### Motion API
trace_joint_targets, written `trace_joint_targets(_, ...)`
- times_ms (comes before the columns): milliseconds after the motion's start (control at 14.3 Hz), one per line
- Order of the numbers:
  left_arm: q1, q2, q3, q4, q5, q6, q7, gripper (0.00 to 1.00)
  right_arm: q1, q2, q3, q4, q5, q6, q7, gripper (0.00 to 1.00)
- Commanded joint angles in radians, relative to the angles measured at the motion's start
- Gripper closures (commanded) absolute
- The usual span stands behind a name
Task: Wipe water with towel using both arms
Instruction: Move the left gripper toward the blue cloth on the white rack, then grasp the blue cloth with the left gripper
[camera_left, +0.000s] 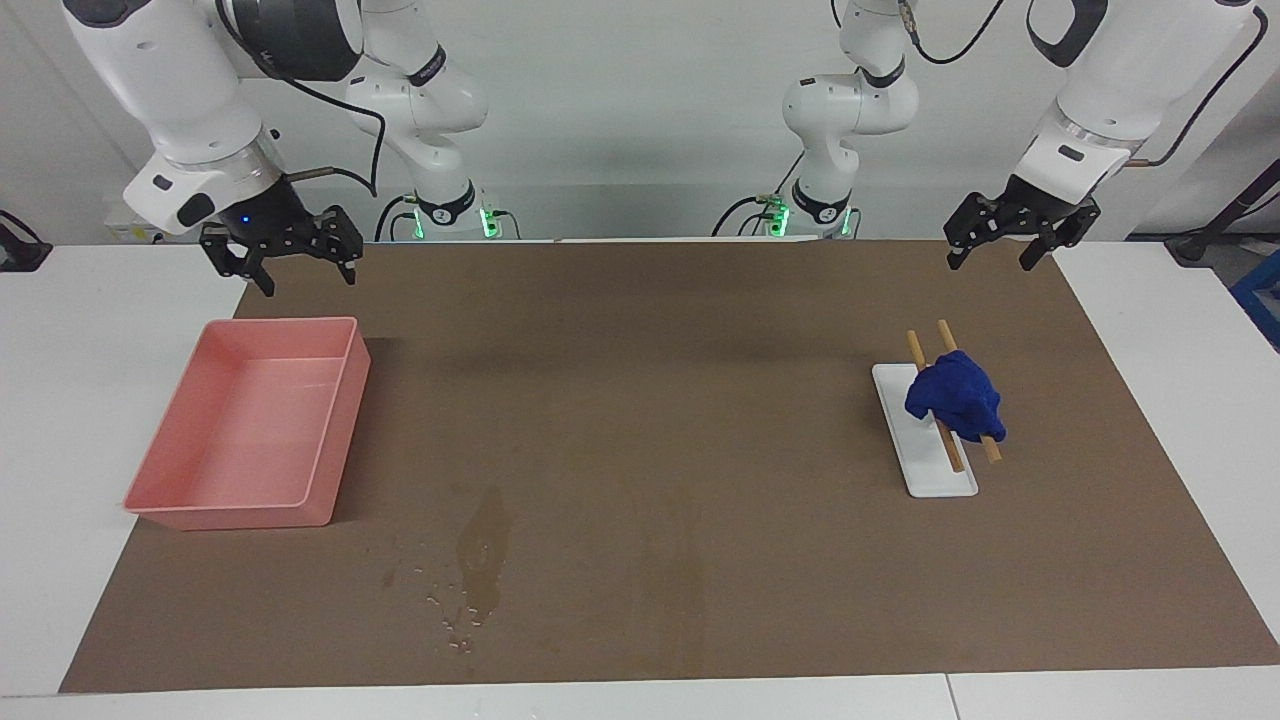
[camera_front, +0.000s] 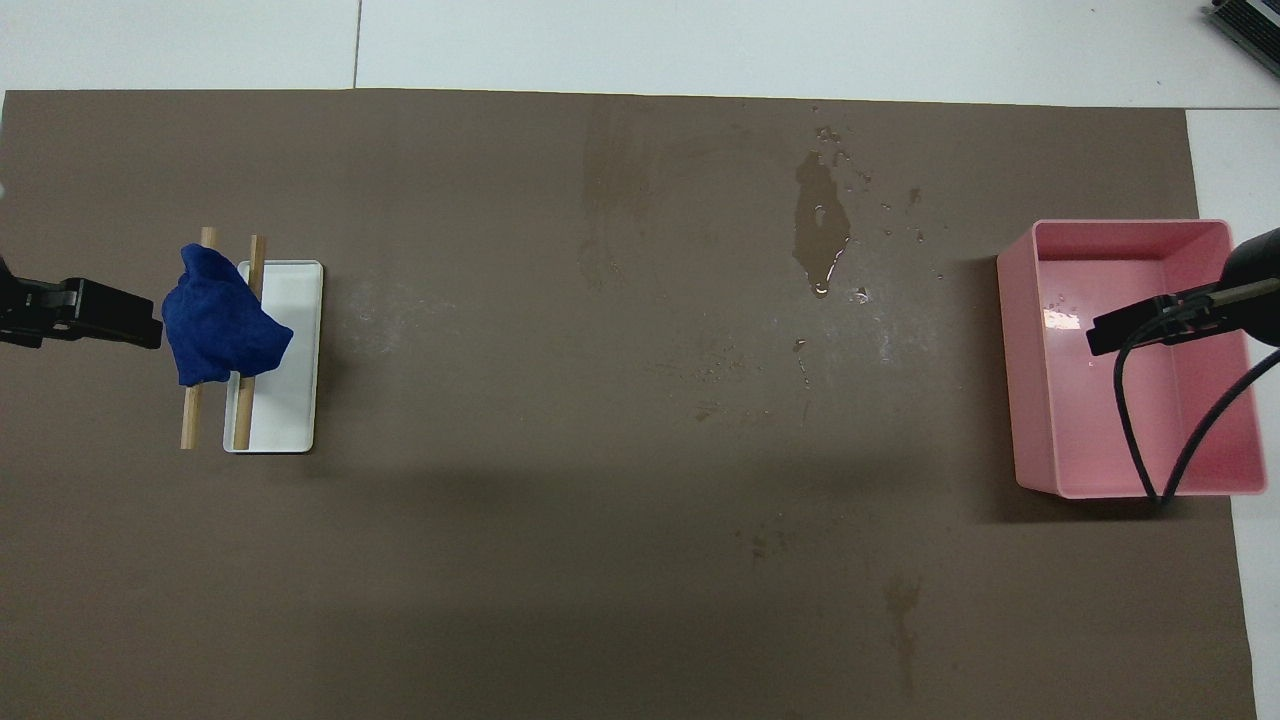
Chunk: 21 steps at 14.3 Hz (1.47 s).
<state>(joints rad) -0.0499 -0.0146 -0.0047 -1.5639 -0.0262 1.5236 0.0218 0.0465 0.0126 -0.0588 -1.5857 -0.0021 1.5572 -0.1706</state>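
Left gripper (camera_left: 1020, 238) without legible markings

Left gripper (camera_left: 1010, 248) and right gripper (camera_left: 290, 262) are hanging open over the mat's (camera_left: 640, 420) edge; towel (camera_left: 955, 398) is lying draped over two sticks (camera_left: 925, 352); water (camera_left: 482, 550) is lying near the pink bin (camera_left: 250, 425).

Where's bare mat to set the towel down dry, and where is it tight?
Bare brown mat runs between the pink bin and the white tray. Avoid the water near the bin. Crowded only at the tray: blue towel draped over two wooden sticks. Left gripper and right gripper hang open.
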Motion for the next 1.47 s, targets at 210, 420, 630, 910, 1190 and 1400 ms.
trace_joint_targets(210, -0.002, -0.011, -0.006, -0.019, -0.006, -0.016, 0.001, 0.00, -0.008, -0.009, 0.002, 0.000, 0.022, -0.017, -0.012, 0.00)
trace_joint_targets(420, 0.005, -0.056, -0.005, -0.114, -0.006, 0.071, 0.004, 0.00, -0.010, -0.013, 0.002, 0.000, 0.022, -0.017, -0.013, 0.00)
trace_joint_targets(630, -0.002, -0.044, -0.005, -0.247, 0.084, 0.318, -0.006, 0.00, -0.011, -0.014, -0.004, 0.000, 0.022, -0.016, -0.010, 0.00)
trace_joint_targets(910, -0.005, 0.100, -0.005, -0.254, 0.211, 0.521, -0.083, 0.00, -0.004, -0.013, -0.004, 0.000, 0.022, -0.013, -0.016, 0.00)
trace_joint_targets(1190, 0.010, 0.111, -0.003, -0.408, 0.216, 0.723, -0.138, 0.00, 0.001, -0.025, -0.001, -0.011, 0.022, -0.023, -0.024, 0.00)
trace_joint_targets(1400, 0.019, 0.094, -0.003, -0.449, 0.216, 0.761, -0.152, 0.17, -0.008, -0.031, -0.001, -0.013, 0.022, -0.032, -0.053, 0.00)
